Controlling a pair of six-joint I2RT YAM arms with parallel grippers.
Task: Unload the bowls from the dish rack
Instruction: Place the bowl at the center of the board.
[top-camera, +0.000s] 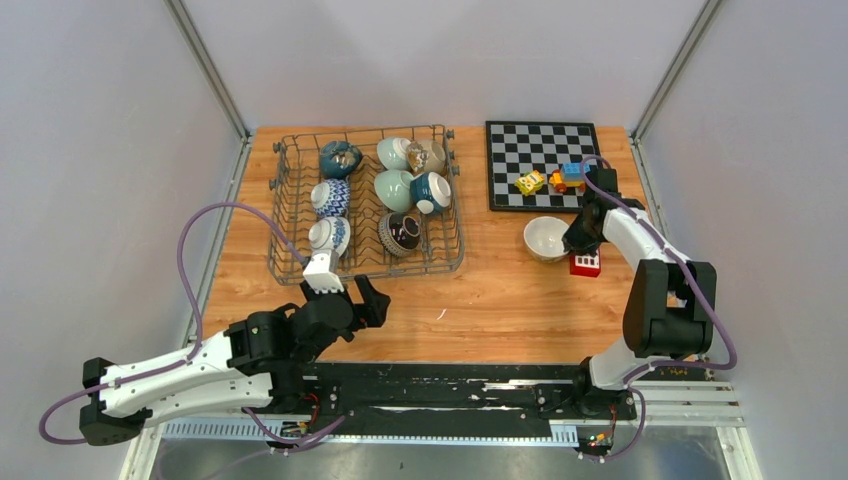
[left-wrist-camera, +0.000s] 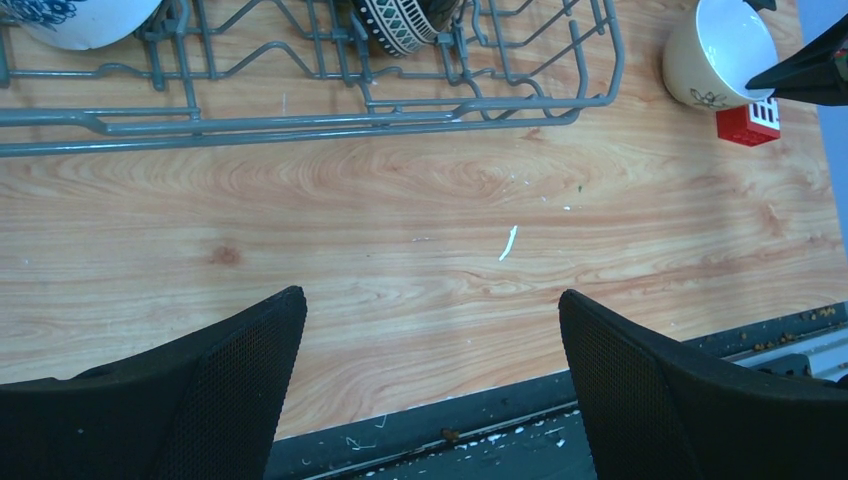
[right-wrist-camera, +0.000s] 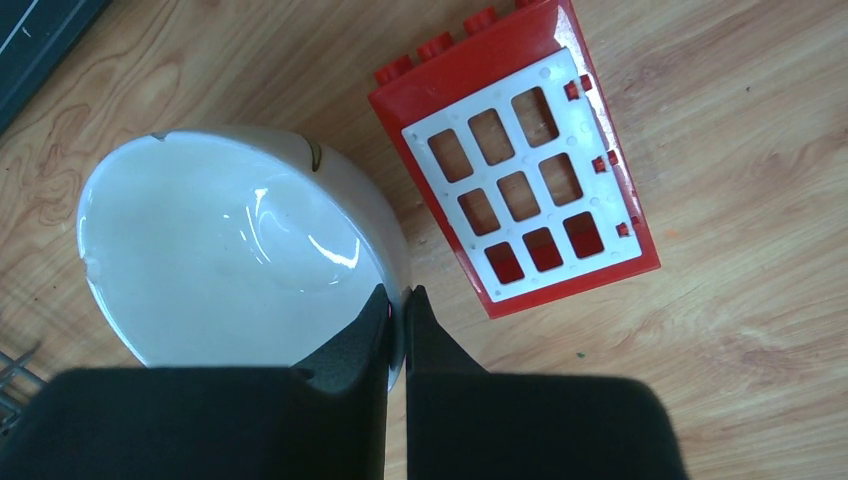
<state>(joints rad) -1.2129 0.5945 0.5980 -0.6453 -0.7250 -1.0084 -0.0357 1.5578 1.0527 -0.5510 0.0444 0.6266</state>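
Our right pincer (right-wrist-camera: 398, 292) is pressed together on the rim of the cream bowl (right-wrist-camera: 230, 250). The bowl sits upright on the counter (left-wrist-camera: 400, 200), well right of the dish rack (top-camera: 400, 270) and just beside a red block (right-wrist-camera: 520, 180). Our left pincer (left-wrist-camera: 430, 295), spread wide and empty, hovers near the rack's front edge. Eight other bowls (top-camera: 395, 188) lie inside the rack.
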